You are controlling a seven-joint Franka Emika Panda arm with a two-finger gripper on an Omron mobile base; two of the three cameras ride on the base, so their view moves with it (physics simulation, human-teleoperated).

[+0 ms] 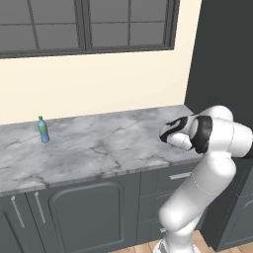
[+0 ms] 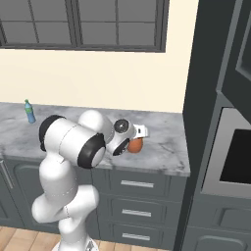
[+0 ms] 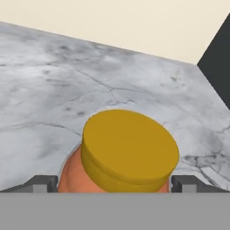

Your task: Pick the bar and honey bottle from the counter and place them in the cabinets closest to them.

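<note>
Honey bottle (image 3: 128,155) upright on bench (image 3: 54,90), near its right end. Pincer (image 3: 114,184) spread wide, straddling bottle just below yellow cap, gripping nothing. Neither item in cabinet yet; grasp, lift, both placements remain

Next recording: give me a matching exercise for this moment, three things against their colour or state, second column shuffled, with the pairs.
Things:
1. honey bottle
2. blue bottle
3. gripper

States:
A. stands alone far along the counter
B. open, fingertips on either side of the yellow cap
C. orange-brown, close under the hand near the counter's right end

Pairs: 1-C, 2-A, 3-B
</note>
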